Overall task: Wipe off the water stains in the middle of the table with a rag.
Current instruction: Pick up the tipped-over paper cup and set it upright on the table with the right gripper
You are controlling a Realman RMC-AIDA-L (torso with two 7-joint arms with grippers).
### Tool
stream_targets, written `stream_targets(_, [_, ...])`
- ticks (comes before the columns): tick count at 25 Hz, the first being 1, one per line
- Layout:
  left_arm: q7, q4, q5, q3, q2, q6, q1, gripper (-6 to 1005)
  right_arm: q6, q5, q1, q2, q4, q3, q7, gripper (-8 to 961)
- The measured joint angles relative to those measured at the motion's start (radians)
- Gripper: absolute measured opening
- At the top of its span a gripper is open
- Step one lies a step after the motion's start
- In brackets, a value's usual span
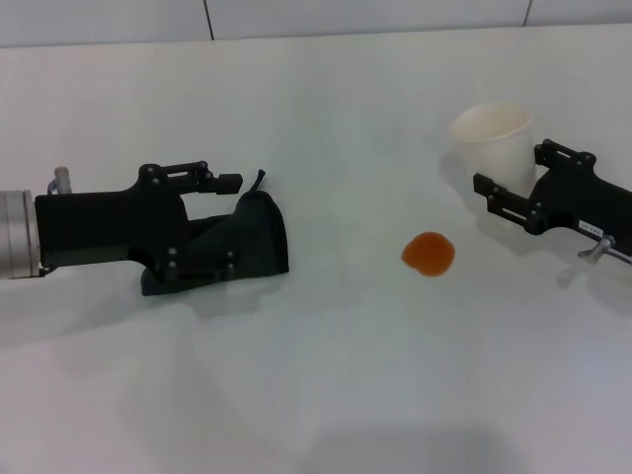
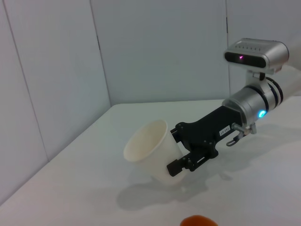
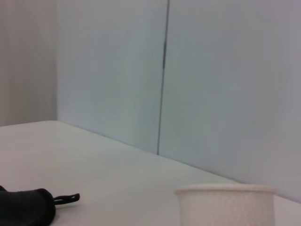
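Orange and glossy, the water stains [image 1: 429,254] form one roundish blotch that lies unwiped on the table [image 1: 326,395], so the wiping itself is judged not yet begun. The blotch sits well apart from the left gripper [image 1: 229,219], out beyond its fingertips toward the robot's right, and nearer to the right gripper [image 1: 491,194], just inward of and below its fingers in the head view. The rag [image 1: 247,242], a dark folded cloth with a small loop tag, lies on the table beneath the left gripper's fingers, which stand fairly wide above it. What remains, as a judgement: carry the rag across to the blotch, press it down and stroke until the orange film is gone. The right gripper holds its fingers closed on the white paper cup [image 1: 493,146], which the left wrist view shows tilted and lifted clear of the surface. The tabletop is plain, white and smooth, with soft shadows under both arms. Pale wall panels [image 3: 113,70] with thin vertical seams enclose the far side of the table.
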Motion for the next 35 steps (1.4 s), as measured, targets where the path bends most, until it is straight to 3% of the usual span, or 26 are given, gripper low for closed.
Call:
stream_targets(9, [0.0,0.0,0.0,0.0,0.0,0.0,0.0,703,-0.006,0.04,0.002,0.002,0.067,0.0,-0.049,659])
stream_targets(35, [-0.011,0.0,0.0,0.0,0.005,0.008,-0.001,694,-0.031,0.065,-0.015,0.005,0.092,0.001,-0.068,669])
